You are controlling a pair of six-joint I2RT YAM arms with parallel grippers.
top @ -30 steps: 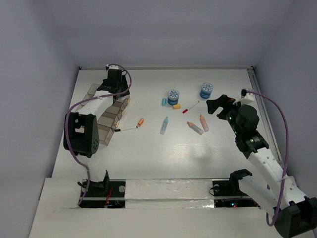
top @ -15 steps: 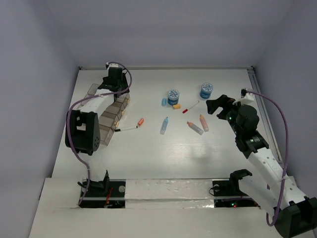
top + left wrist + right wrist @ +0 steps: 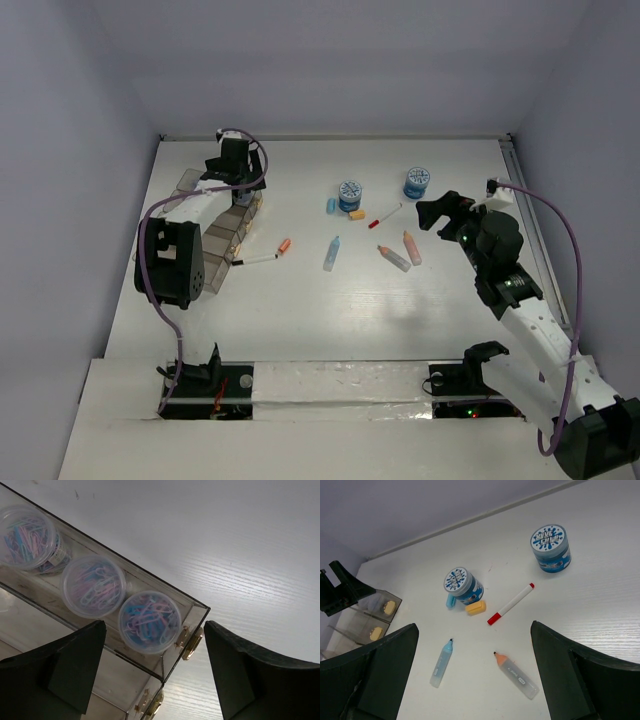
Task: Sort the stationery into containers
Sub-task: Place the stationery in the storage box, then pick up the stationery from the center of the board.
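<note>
My left gripper [image 3: 153, 626] is open over the far end of the clear containers [image 3: 192, 615]. Below it, three round tubs of coloured paper clips [image 3: 149, 622] sit in one bin, clear of the fingers. In the top view that gripper [image 3: 243, 186] is at the back of the containers [image 3: 214, 240]. Loose on the table lie two blue-topped tubs [image 3: 462, 584] [image 3: 550, 547], a red-capped pen [image 3: 511, 603], a blue marker [image 3: 441, 663] and an orange marker [image 3: 516, 675]. My right gripper [image 3: 475, 680] is open above them, holding nothing.
A yellow piece [image 3: 475, 607] and a small blue cap [image 3: 450, 600] lie against the nearer tub. A black-capped pen [image 3: 262, 256] and a small orange piece lie beside the containers, and a second orange marker [image 3: 412, 247] lies by the first. Walls close the table on three sides.
The left arm's elbow has drifted slightly farther back and to the right while its gripper stays over the back bin. The right arm and the loose items have not moved.
</note>
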